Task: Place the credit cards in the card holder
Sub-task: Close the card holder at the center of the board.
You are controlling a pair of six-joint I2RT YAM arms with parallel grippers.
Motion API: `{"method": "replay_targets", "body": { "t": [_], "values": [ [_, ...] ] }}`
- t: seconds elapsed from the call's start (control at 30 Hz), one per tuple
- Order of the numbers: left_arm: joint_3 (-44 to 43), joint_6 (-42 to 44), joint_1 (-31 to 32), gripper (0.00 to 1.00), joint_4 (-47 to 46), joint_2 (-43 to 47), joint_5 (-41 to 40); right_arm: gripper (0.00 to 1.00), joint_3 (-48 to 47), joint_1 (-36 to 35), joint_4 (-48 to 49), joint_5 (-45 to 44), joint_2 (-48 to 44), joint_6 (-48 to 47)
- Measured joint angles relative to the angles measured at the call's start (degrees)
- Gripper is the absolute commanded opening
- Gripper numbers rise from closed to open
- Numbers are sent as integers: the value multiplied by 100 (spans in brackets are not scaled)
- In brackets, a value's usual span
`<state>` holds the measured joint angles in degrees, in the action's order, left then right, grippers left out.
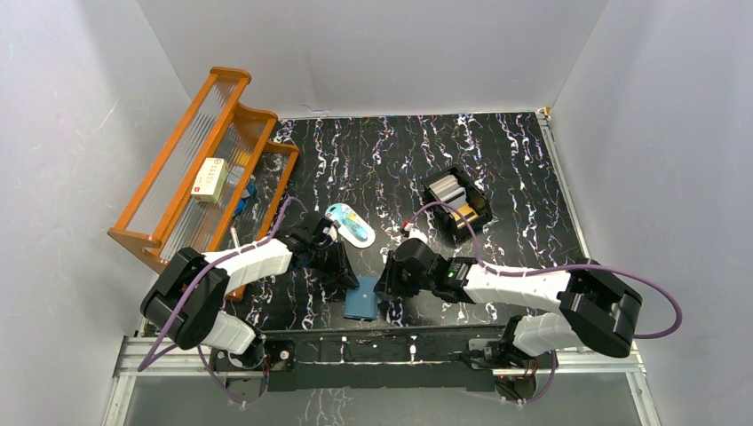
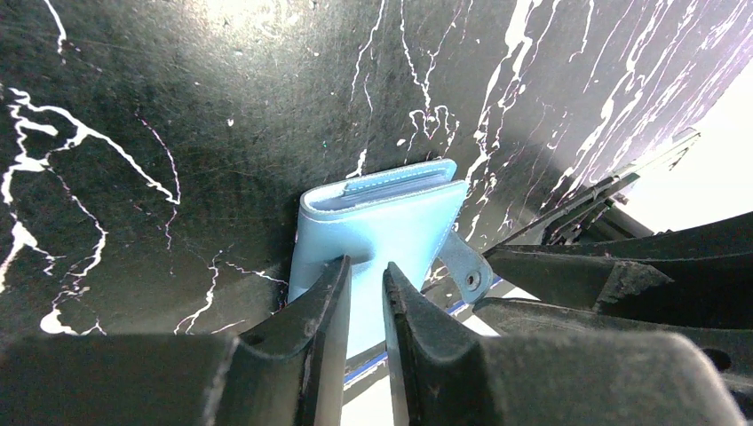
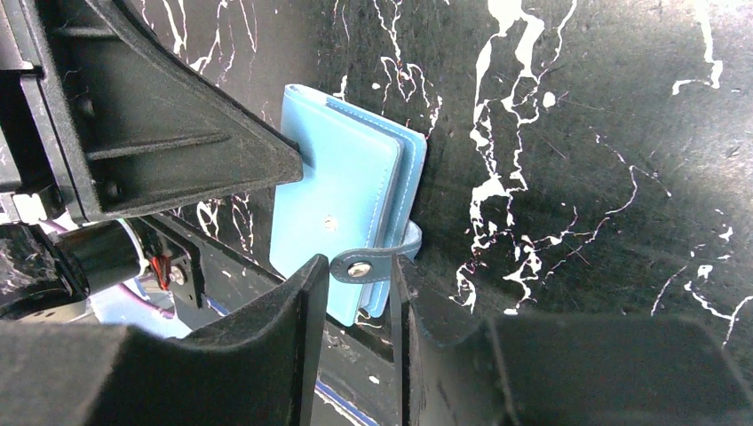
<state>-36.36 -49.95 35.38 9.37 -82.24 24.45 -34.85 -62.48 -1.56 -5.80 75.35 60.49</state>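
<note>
From above, the card holder [image 1: 362, 303] lies closed on the black, white-veined counter [image 1: 533, 177], close to its near edge and between the two arms. The left gripper [image 1: 342, 269] reaches it from the left and the right gripper [image 1: 384, 282] from the right. Only this view shows the credit cards [image 1: 448, 191]. They are stacked in a black open-topped box [image 1: 432, 184] well apart from the holder, toward the far right. It also shows a light-blue oval item [image 1: 348, 223] just behind the left gripper, and an orange rack [image 1: 178, 160] at the left with a cream box [image 1: 210, 179] on it.

The left wrist camera adds what the top view hides. The holder's open end faces away, and its pale-blue cover runs under the two fingers [image 2: 330, 297]. These stand a narrow slit apart with their tips over the cover. I cannot tell whether they are pinching it or only resting there. A strap [image 2: 463, 269] with a snap sticks out at the holder's right side.

The right wrist camera shows the same strap curling off the holder's edge. Its snap end sits right at the mouth of the right gripper's fingers [image 3: 302, 293], which are slightly parted. I cannot tell whether they are clamping the strap. This view also shows a tip of the left gripper touching the holder's far edge.
</note>
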Motion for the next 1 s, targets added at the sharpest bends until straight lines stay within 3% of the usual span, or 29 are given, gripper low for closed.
{"method": "replay_targets", "body": {
  "t": [0.8, 1.0],
  "values": [
    [216, -271, -2, 21, -229, 157, -70, 36, 11, 22, 605, 459, 581, 42],
    [225, -343, 0, 26, -225, 188, -66, 34, -35, 26, 632, 520, 730, 44]
  ]
}}
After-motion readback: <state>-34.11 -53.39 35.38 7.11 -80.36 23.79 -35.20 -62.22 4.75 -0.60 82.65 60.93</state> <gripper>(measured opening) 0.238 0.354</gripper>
